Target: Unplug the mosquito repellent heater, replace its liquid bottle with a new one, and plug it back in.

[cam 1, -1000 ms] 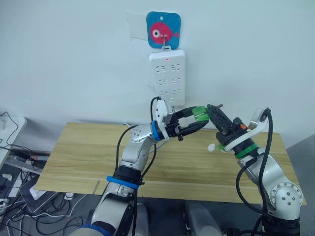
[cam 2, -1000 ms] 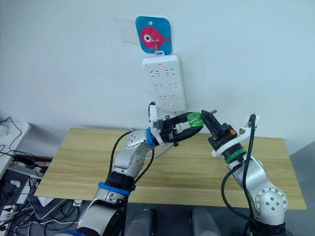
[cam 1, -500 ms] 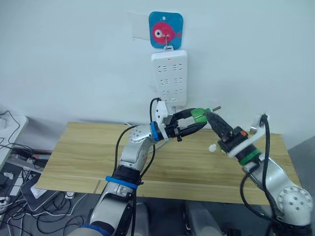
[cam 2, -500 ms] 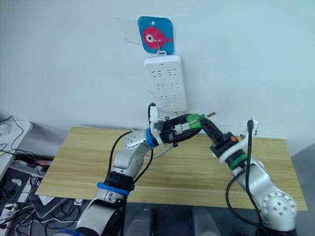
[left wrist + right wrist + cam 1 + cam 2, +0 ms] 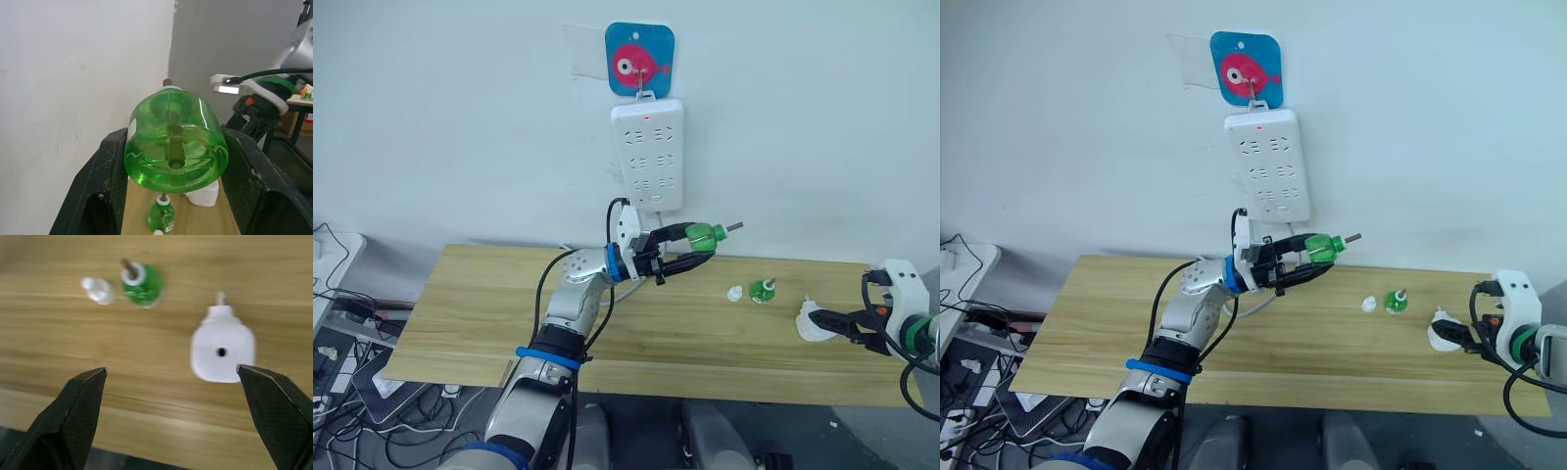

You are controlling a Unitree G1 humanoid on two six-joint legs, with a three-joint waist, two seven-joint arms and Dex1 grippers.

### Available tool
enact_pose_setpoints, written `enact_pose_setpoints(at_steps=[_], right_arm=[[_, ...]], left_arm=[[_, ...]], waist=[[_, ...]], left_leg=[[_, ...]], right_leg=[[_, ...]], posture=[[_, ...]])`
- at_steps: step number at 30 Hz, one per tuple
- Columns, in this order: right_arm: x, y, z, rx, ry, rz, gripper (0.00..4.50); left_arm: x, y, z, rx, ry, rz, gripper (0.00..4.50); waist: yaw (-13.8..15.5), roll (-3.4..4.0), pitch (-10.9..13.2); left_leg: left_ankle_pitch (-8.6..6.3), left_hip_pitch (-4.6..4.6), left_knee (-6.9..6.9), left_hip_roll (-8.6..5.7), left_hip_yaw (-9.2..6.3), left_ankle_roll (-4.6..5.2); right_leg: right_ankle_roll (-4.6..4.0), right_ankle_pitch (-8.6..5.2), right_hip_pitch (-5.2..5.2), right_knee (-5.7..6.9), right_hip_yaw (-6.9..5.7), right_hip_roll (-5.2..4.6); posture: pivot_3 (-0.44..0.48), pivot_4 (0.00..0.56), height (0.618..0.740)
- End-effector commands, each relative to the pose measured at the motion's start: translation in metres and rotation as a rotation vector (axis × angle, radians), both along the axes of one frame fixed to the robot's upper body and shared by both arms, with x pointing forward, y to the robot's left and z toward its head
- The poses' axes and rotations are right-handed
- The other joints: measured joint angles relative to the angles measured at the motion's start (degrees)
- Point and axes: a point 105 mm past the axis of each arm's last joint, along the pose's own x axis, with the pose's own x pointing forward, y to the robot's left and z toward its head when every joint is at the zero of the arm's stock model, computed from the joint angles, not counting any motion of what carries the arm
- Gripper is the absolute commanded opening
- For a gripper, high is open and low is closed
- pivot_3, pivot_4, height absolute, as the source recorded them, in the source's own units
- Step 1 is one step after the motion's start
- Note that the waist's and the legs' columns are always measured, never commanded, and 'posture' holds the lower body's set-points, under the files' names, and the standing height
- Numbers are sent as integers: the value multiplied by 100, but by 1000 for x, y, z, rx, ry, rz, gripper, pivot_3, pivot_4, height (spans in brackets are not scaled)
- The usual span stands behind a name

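left gripper (image 5: pixel 688 247) raised above the tabletop (image 5: pixel 489 313) near the far edge, just below the power strip (image 5: pixel 647 152) hanging on the wall under a blue fish plaque (image 5: pixel 640 60). fingers (image 5: pixel 110 176) closed on both sides of a green liquid bottle (image 5: pixel 703 235), held lying sideways in the air with its wick pointing toward the right side; in the left wrist view (image 5: pixel 175 149) seen bottom-on, clamped between the two black pads.

right gripper (image 5: pixel 847 323) low over the right end of the tabletop, fingers (image 5: pixel 80 404) spread wide apart and holding nothing. mosquito repellent heater (image 5: pixel 814 324) resting on the wood near the right edge, just ahead of those fingertips, apart from them in the right wrist view (image 5: pixel 222 350); white, rounded, a small dark hole in its upper face, one prong visible on the far side.

second green bottle (image 5: pixel 763 291) standing upright on the tabletop, right of the middle, toward the far edge, wick up. small white cap (image 5: pixel 734 293) just beside it on its left, not touching. both well apart from the heater.
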Motion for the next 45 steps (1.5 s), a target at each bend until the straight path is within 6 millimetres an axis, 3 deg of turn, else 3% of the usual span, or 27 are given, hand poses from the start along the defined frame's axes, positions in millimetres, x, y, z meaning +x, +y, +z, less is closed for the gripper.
enact_pose_setpoints(at_steps=[1,8,20,45], right_arm=[[11,-22,-8,-41,55,-61,4458],[19,-39,-28,-116,161,-84,4458],[36,-32,-39,-131,189,-53,4458],[46,-39,-65,-146,224,-69,4458]], left_arm=[[-8,-1,8,-11,-57,-23,2283],[-11,6,6,-2,-53,-1,2283],[-13,8,5,4,-50,13,2283],[-9,11,7,19,-51,23,2283]], waist=[[2,0,1],[68,0,4],[141,6,14],[157,1,40]], left_leg=[[0,0,1,0,2,0],[-3,-2,-2,-4,4,4],[-4,-2,-2,-6,3,7],[-5,-2,-2,-9,4,9]], right_leg=[[1,1,0,0,1,0],[4,2,-2,-5,3,-5],[4,2,-2,-5,2,-11],[4,2,-2,-7,2,-15]], posture=[[-28,214,740],[5,232,740],[25,245,740],[34,264,740]])
